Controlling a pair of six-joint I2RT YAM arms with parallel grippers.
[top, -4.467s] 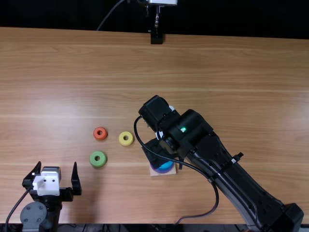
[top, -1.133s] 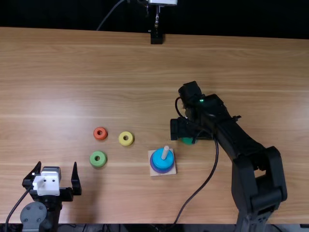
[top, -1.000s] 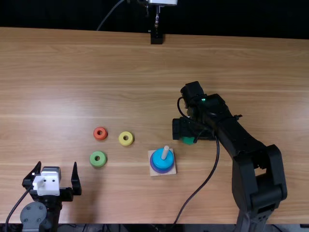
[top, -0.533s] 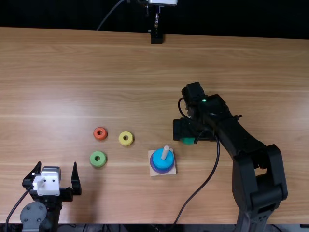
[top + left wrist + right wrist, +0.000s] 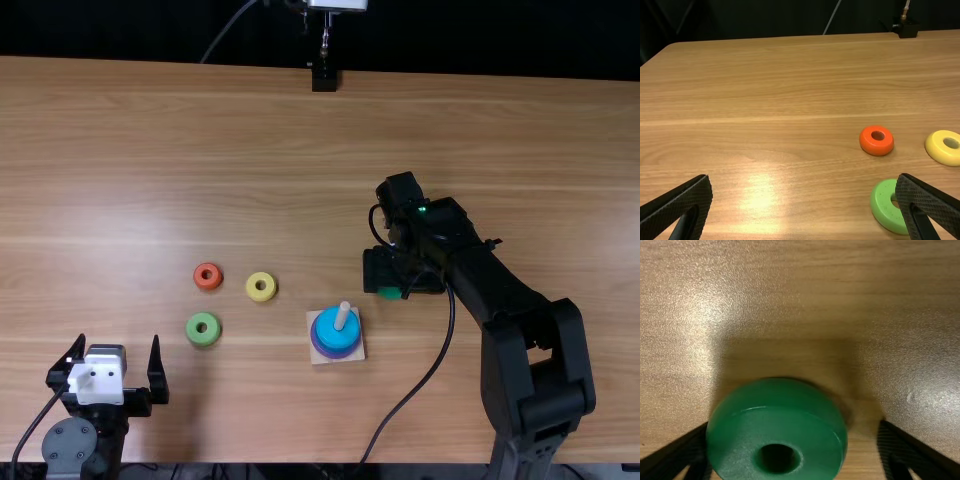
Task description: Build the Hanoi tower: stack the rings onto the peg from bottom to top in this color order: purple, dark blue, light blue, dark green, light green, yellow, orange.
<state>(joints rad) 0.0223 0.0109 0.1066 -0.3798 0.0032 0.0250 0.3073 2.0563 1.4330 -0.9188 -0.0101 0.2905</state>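
A black two-fingered right gripper (image 5: pixel 794 424) straddles a smooth, dark green ring (image 5: pixel 755 407) on the light brown wooden table (image 5: pixel 180 160), its fingers parted, one beside the ring, the other clear of it. Near and to the left, a light blue ring (image 5: pixel 328 325) tops the stack on the pale round peg (image 5: pixel 343 311). Picking up the fourth ring appears under way; next come centring, closing and a straight lift. The black left gripper (image 5: pixel 118 340) waits spread and empty.

ROOM between yellow ring (image 5: pixel 252 288) and base (image 5: pixel 355 356) | OBSTACLES 2: peg (image 5: pixel 343 315), right arm (image 5: pixel 492 275)
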